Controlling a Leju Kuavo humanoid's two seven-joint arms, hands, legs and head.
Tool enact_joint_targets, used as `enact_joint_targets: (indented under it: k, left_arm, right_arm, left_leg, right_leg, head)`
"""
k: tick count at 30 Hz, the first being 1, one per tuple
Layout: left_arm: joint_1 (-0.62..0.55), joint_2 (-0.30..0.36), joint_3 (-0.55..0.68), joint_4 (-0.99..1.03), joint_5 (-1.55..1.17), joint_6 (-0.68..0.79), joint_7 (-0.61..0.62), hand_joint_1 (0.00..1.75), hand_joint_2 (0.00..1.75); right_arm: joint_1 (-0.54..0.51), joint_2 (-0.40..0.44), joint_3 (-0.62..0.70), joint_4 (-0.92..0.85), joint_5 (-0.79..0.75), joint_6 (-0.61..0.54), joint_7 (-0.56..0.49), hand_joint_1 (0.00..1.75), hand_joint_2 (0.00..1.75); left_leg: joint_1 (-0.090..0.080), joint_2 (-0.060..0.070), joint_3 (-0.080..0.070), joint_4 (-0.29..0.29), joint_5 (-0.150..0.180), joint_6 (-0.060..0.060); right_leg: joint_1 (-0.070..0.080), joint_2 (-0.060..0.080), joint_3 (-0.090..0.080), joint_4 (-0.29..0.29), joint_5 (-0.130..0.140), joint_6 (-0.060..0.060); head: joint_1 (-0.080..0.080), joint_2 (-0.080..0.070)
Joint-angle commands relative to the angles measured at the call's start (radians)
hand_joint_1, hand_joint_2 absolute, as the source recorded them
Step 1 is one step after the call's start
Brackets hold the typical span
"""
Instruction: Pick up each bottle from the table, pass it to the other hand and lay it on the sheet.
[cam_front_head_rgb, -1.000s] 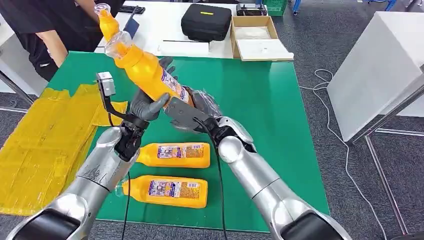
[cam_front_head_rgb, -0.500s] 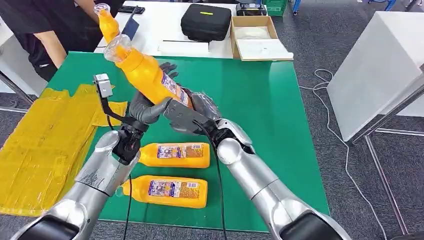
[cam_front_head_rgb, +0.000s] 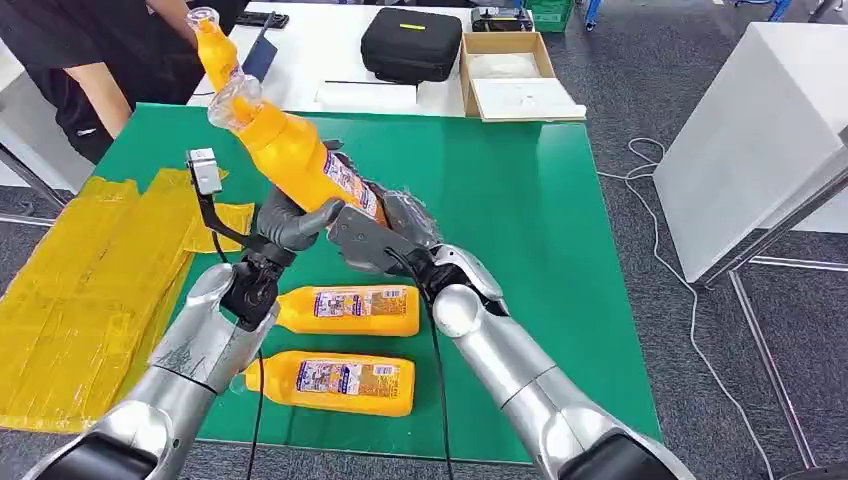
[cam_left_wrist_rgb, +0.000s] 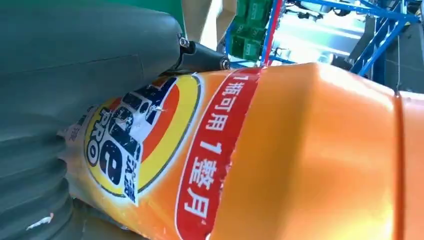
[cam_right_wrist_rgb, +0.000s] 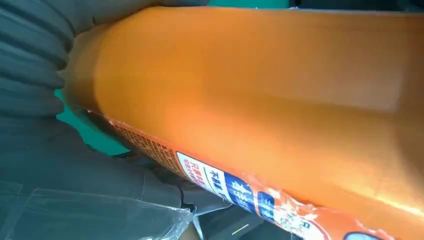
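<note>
Handover midway: left hand (cam_front_head_rgb: 290, 222) and right hand (cam_front_head_rgb: 385, 232) both grip the tilted bottle (cam_front_head_rgb: 295, 155) above the surface (cam_front_head_rgb: 520, 200); right should release only once left holds firm.

bottle (cam_front_head_rgb: 295, 160) held above table (cam_front_head_rgb: 520, 230), two bottles (cam_front_head_rgb: 345, 345) below, sheet (cam_front_head_rgb: 80, 290) left
</note>
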Motion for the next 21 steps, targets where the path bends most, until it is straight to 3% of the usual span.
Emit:
enact_joint_targets:
  k: [1,2,3,4,5,6,7,11,15,18,19,21]
  left_arm:
    - [-0.084,-0.034,0.007,0.059,0.094,-0.085,0.035,1.75,1.75]
    - [-0.082,-0.03,0.01,0.061,0.099,-0.087,0.037,1.75,1.75]
    - [-0.078,-0.025,0.016,0.061,0.103,-0.087,0.034,1.75,1.75]
    - [-0.071,-0.017,0.029,0.063,0.111,-0.091,0.031,1.75,1.75]
    - [-0.065,-0.01,0.041,0.065,0.109,-0.092,0.027,1.75,1.75]
    - [-0.062,-0.002,0.053,0.074,0.117,-0.103,0.029,1.75,1.75]
    - [-0.057,0.007,0.076,0.089,0.113,-0.106,0.023,1.75,1.75]
    - [-0.081,0.038,0.133,0.168,0.137,-0.145,0.034,1.75,1.75]
    - [-0.145,0.044,0.162,0.258,0.166,-0.143,0.06,1.75,1.75]
    - [-0.163,0.071,0.181,0.31,0.132,-0.119,0.028,1.75,1.75]
    - [-0.179,0.105,0.169,0.325,-0.032,0.004,-0.101,1.75,1.75]
    - [-0.182,0.117,0.177,0.33,-0.03,-0.01,-0.095,1.75,1.75]
  right_arm:
    - [0.025,-0.058,0.012,0.049,0.01,-0.002,0.02,1.62,1.75]
    - [0.027,-0.064,0.009,0.046,0.011,-0.004,0.02,1.69,1.75]
    - [0.033,-0.072,0.003,0.035,0.014,-0.013,0.02,1.64,1.75]
    - [0.044,-0.087,-0.009,0.01,0.018,-0.029,0.021,1.47,1.75]
    - [0.054,-0.104,-0.023,-0.024,0.027,-0.043,0.015,0.3,1.75]
    - [0.063,-0.119,-0.039,-0.058,0.031,-0.05,0.013,0.0,1.75]
    - [0.082,-0.142,-0.084,-0.12,0.026,-0.056,0.002,0.0,0.0]
    - [0.115,-0.211,-0.208,-0.298,-0.047,-0.017,-0.062,0.0,0.0]
    - [0.14,-0.233,-0.274,-0.369,-0.086,0.026,-0.075,0.0,0.0]
    - [0.155,-0.23,-0.299,-0.376,-0.081,0.03,-0.074,0.0,0.0]
    - [0.171,-0.229,-0.306,-0.39,-0.071,0.031,-0.074,0.0,0.0]
    - [0.177,-0.229,-0.306,-0.393,-0.07,0.031,-0.075,0.0,0.0]
  left_leg:
    - [0.002,-0.005,0.003,0.0,-0.001,-0.001]
    - [0.002,-0.004,0.002,0.0,0.0,-0.001]
    - [0.002,-0.006,0.004,0.001,-0.001,-0.001]
    - [0.002,-0.007,0.005,0.001,-0.002,-0.001]
    - [0.002,-0.006,0.004,0.0,-0.001,-0.001]
    - [0.002,-0.006,0.006,0.0,-0.002,-0.001]
    - [0.002,-0.005,0.004,0.0,-0.001,-0.001]
    - [0.002,-0.007,0.007,0.001,-0.002,-0.001]
    - [0.001,-0.006,0.0,0.001,-0.001,-0.001]
    - [0.001,-0.009,0.003,0.001,-0.001,-0.002]
    - [0.0,-0.006,0.002,0.001,-0.001,-0.002]
    - [0.001,-0.005,0.003,0.001,-0.003,-0.002]
  right_leg:
    - [0.002,-0.006,0.006,-0.001,-0.002,-0.002]
    - [0.002,-0.005,0.004,-0.001,-0.001,-0.001]
    - [0.002,-0.007,0.007,-0.001,-0.003,-0.002]
    - [0.003,-0.008,0.009,-0.001,-0.003,-0.003]
    - [0.002,-0.007,0.007,-0.002,-0.002,-0.002]
    - [0.003,-0.008,0.009,-0.002,-0.003,-0.003]
    - [0.002,-0.007,0.007,-0.002,-0.002,-0.002]
    - [0.003,-0.009,0.011,-0.002,-0.004,-0.003]
    - [0.001,-0.006,0.004,0.0,-0.001,-0.002]
    - [0.001,-0.009,0.008,0.0,-0.003,-0.003]
    - [0.001,-0.007,0.005,0.0,-0.001,-0.002]
    - [0.002,-0.005,0.007,0.0,-0.002,-0.003]
  head:
    - [0.0,0.0]
    - [0.0,0.0]
    - [0.0,0.0]
    - [0.0,0.0]
    - [0.0,0.0]
    - [0.0,0.0]
    - [0.0,0.0]
    - [0.0,0.0]
    - [0.0,0.0]
    - [0.001,0.0]
    - [0.0,0.0]
    - [0.0,0.0]
